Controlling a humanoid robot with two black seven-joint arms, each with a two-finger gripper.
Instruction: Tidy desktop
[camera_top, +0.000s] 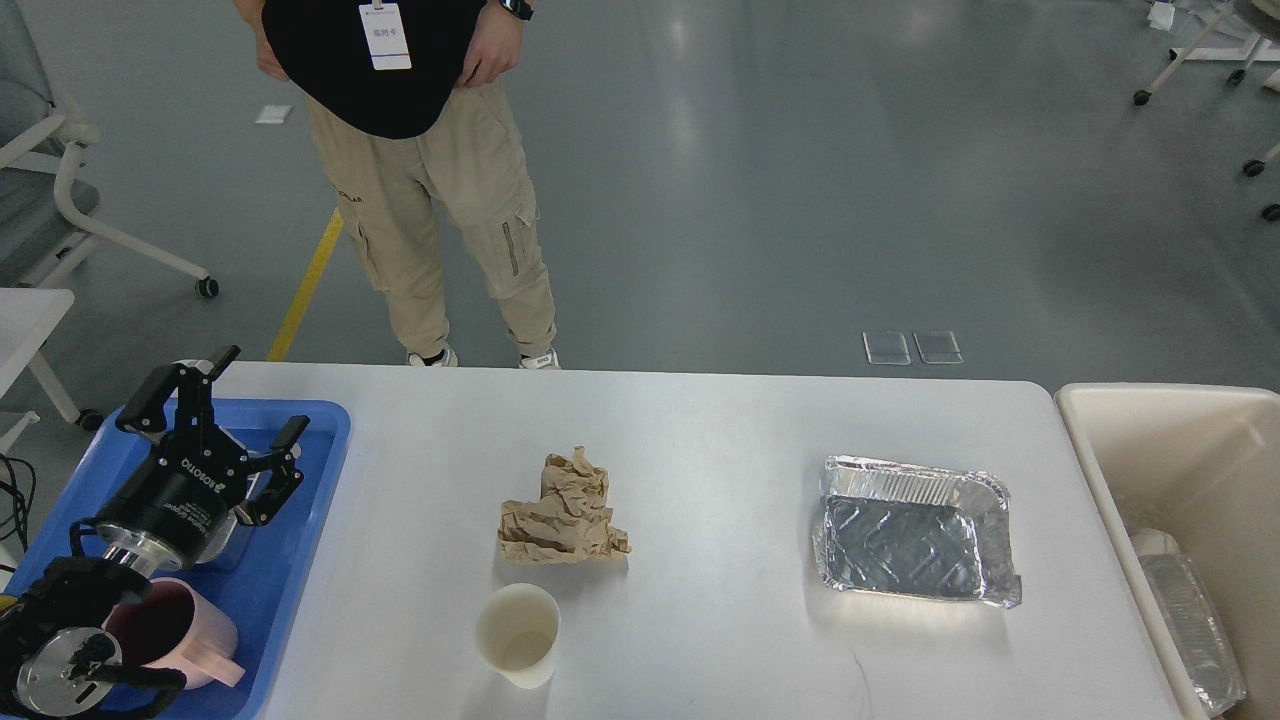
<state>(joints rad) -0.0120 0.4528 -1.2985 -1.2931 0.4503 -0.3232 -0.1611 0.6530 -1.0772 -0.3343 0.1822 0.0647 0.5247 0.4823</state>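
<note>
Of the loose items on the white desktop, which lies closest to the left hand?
The crumpled brown paper, mid-desktop. The paper cup sits just nearer the camera, and the foil tray lies far right of the left hand.

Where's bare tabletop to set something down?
Bare patches on the desktop: between crumpled paper and foil tray, and along the far edge. Crowded: the blue tray, under the left gripper.

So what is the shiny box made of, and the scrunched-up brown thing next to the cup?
The shiny box looks like thin aluminium foil: silvery, mirror-bright, with a crinkled rim and pressed ridges in its base. The scrunched-up brown thing looks like brown paper, dull and full of sharp creases. The cup seems to be paper too, cream and matte, though thin plastic can't be ruled out.
</note>
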